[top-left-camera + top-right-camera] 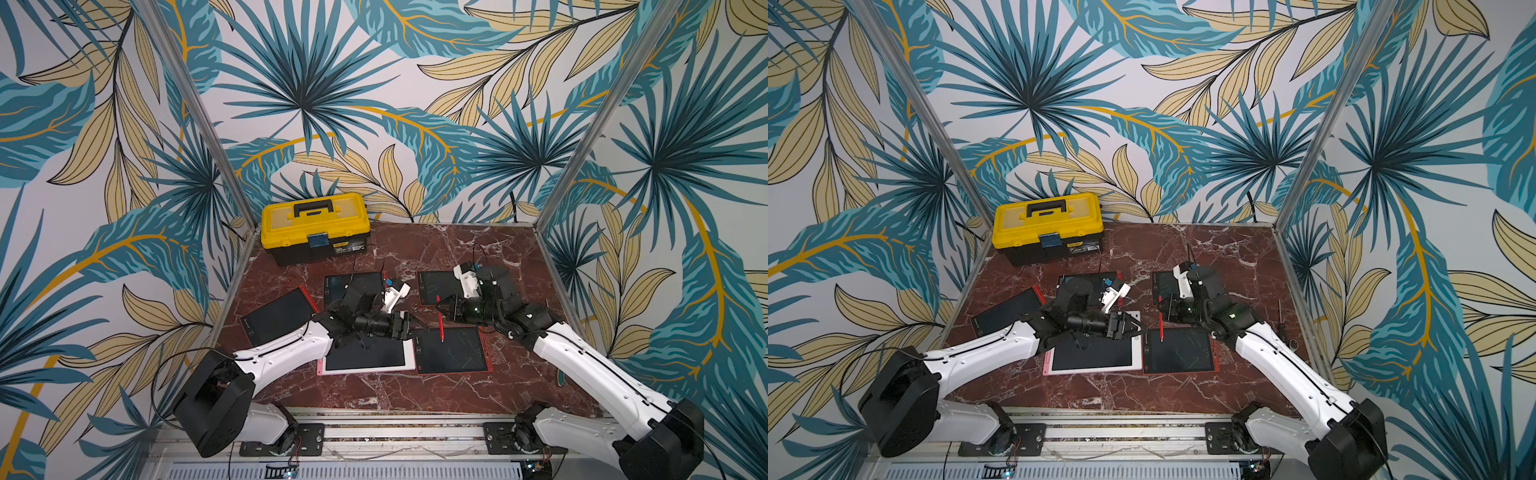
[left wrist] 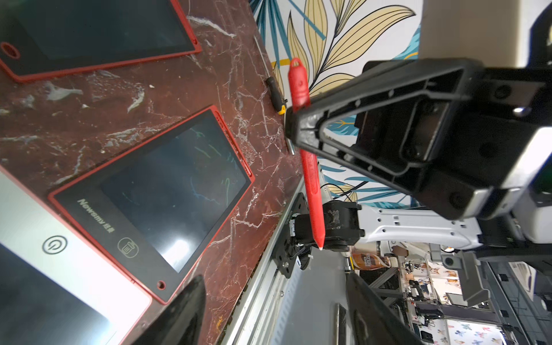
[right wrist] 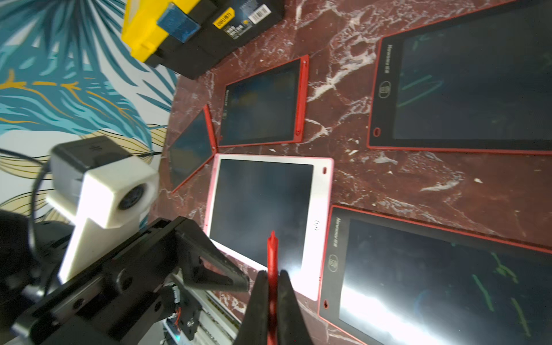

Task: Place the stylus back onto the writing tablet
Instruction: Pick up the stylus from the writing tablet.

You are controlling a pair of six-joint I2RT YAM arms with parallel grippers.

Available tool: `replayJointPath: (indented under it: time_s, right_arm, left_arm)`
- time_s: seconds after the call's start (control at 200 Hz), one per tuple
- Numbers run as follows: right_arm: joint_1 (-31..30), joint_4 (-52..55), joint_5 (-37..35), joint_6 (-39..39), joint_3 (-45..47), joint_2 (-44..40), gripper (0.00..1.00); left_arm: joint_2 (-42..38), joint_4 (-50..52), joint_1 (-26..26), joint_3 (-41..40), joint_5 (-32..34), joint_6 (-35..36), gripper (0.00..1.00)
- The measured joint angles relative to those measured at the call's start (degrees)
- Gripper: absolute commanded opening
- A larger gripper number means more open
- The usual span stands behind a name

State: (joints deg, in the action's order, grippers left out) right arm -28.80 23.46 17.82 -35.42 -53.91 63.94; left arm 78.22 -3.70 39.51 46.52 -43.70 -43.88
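Observation:
My right gripper (image 1: 439,308) is shut on a red stylus (image 1: 440,322), gripping it near its upper half, with the white tip (image 2: 320,247) pointing down. The stylus (image 1: 1160,326) hangs over the far left corner of the front red-framed writing tablet (image 1: 453,353). In the right wrist view the pads (image 3: 261,286) pinch the stylus (image 3: 272,248). My left gripper (image 1: 420,325) stands open just left of the stylus, over the white tablet's (image 1: 409,361) far right corner. Its jaws hold nothing in the left wrist view (image 2: 274,298).
Three more red-framed tablets lie at the left (image 1: 278,316), back middle (image 1: 353,284) and back right (image 1: 432,284). A yellow toolbox (image 1: 316,228) stands at the back left. A screwdriver (image 1: 1281,320) lies by the right wall. Metal posts and patterned walls bound the table.

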Motion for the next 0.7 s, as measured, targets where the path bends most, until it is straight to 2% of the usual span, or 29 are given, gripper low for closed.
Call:
replayJointPath:
  time_s: [0.3,0.701]
  right_arm:
    - [0.0,-11.1,7.4,-4.8,2.0,-2.7,0.05]
    - [0.1,-19.8,11.4,-9.5,5.2,-2.7,0.05]
  left_arm:
    - [-2.1,-3.7,-0.5,0.7,-4.7,-4.1,0.62]
    - [-1.4,-11.4,-0.3,0.7,-7.8,-10.5,0.45]
